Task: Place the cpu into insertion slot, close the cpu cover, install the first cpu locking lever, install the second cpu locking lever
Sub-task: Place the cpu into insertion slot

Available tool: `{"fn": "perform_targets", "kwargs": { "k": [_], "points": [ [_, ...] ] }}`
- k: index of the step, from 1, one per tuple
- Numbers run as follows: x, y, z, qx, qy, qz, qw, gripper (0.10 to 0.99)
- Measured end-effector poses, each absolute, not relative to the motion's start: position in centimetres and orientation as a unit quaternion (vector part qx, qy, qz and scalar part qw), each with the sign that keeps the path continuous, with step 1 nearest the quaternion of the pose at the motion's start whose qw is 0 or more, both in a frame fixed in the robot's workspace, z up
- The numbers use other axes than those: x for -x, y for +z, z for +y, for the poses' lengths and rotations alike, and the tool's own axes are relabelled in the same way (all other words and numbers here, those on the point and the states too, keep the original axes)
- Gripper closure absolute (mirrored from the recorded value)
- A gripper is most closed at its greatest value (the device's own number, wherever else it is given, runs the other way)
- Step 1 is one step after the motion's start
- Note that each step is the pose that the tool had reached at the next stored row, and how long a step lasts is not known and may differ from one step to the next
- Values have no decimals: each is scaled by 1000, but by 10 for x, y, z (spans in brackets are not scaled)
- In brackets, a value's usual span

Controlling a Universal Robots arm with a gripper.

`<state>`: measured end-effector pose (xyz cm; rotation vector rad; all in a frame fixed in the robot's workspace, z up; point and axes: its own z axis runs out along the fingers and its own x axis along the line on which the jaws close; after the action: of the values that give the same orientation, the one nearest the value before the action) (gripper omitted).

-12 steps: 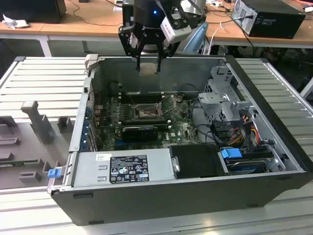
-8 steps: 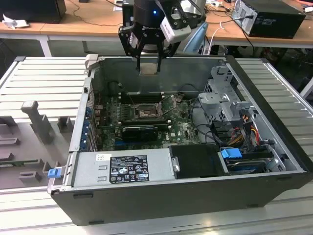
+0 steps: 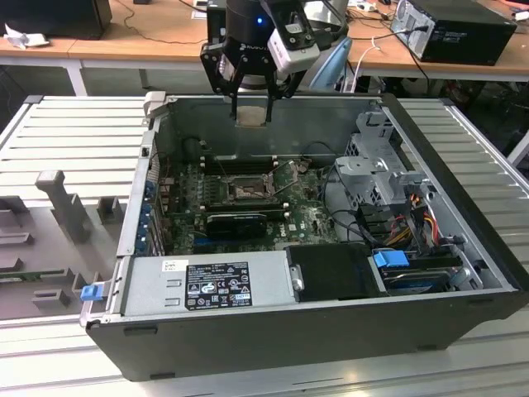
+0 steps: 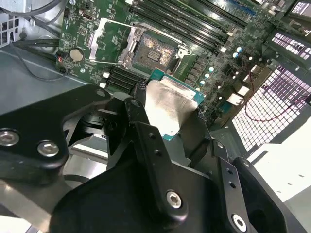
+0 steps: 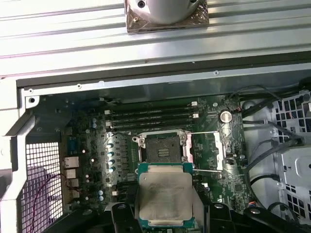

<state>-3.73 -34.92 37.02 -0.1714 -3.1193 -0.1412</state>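
1. The tool hangs over the far wall of the open computer case, which lies on the ribbed metal tabletop.
2. Its fingers are closed in on two opposite edges of the cpu, which it holds flat with the silver-grey face towards the wrist cameras.
3. The cpu is up in the air, well apart from the green board inside the case.
4. The insertion slot sits mid-board, near the row of long black memory slots, and its grey-gold centre is bare.
5. The cpu cover appears to be swung open, lying just beside the slot with green board showing through its window.
6. Two thin metal levers run along the opened cover's sides.
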Motion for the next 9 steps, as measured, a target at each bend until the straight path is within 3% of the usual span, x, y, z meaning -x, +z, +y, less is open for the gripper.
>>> {"fn": "perform_targets", "kwargs": {
  "k": [9],
  "points": [
    [37,370,-349,80,-45,-996,6,557]
  ]
}}
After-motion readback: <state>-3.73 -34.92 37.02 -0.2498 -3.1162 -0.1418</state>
